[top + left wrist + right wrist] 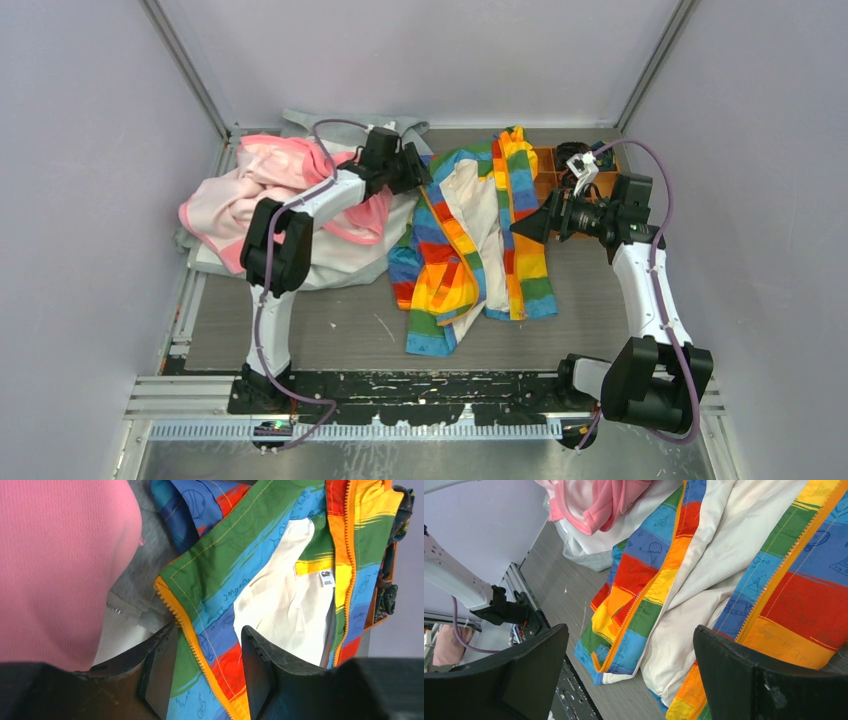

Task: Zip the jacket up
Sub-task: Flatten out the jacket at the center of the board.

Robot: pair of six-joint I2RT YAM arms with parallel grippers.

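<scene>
Orange zipper [172, 607]: undone. Its two toothed edges run down either side of the cream lining, well apart, and we cannot find the slider.
Jacket [470, 240]: lies open with the lining up, mid-worktop [330, 330] toward the far edge. Its left front rests against the grey fabric.
Left gripper [209, 635]: jaws partly spread and straddling the left zip edge at the far end of that front. We see nothing pinched.
Right gripper [630, 635]: jaws wide apart and empty, hovering high over the right front panel.
Step, as we judge it: taking hold of both fronts so the two zip edges can be brought together. The zipping itself is not yet begun.
Risk, wrong cloth: the pink garment and grey fabric lie right beside the left fingers, so closing low could catch them with the jacket.
Risk, dragging: the cloth is light and loose. A one-sided pull would likely slide the whole jacket rather than close the gap.
Risk, twisted edge: the near hem is folded over on itself, so the bottom ends may not line up for seating the pin.
</scene>
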